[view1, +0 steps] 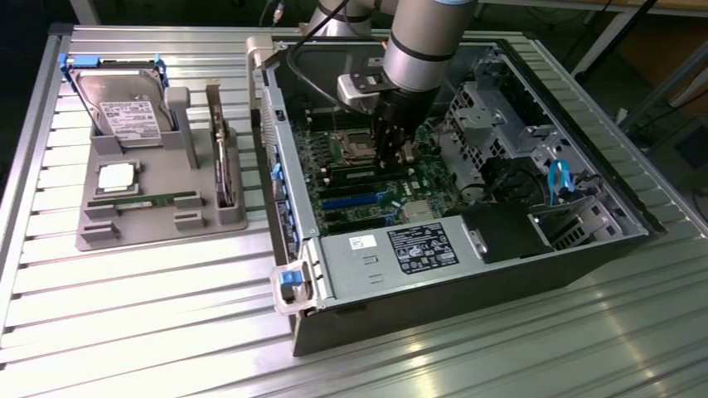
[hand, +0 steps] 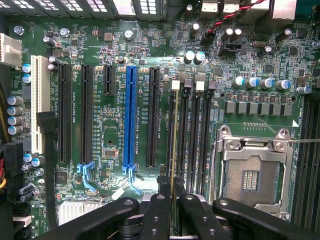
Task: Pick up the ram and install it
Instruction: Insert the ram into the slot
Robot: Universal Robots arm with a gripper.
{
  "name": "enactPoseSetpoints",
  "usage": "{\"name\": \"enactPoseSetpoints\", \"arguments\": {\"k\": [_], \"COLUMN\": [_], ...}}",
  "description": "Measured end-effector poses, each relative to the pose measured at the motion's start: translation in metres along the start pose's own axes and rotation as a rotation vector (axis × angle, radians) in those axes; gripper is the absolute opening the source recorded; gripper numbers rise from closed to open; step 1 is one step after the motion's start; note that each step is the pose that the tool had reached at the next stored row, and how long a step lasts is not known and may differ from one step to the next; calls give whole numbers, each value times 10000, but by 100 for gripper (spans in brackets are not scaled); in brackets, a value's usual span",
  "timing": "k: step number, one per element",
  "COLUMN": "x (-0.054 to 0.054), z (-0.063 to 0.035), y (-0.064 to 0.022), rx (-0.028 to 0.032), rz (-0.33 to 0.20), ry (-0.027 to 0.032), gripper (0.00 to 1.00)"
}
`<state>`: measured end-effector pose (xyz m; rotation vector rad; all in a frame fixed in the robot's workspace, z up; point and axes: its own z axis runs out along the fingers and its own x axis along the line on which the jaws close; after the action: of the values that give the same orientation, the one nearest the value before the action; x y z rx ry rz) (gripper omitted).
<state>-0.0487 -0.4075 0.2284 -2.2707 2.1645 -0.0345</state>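
Black pincer [hand: 172, 201] clamped narrow on long, thin green ram stick [hand: 172, 145], edge-on, directly beneath pincer. Stick's long axis parallel to black memory slots [hand: 194, 135] on green motherboard [hand: 115, 125], apparently over outermost slot.

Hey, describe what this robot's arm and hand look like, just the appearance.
The arm is a thick silver-grey tube with a black band, a small grey box at its wrist and a black cable looping behind. The hand is glossy black: rounded link bars joined by round pivot pins.
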Motion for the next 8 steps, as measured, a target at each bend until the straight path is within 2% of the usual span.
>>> {"name": "enactPoseSetpoints", "arguments": {"k": [4,7,8], "x": [0,0,0], "z": [0,0,0], "y": [0,0,0], "rx": [0,0,0], "rz": [0,0,0], "ry": [1,1,1], "gripper": [13,33,45]}}
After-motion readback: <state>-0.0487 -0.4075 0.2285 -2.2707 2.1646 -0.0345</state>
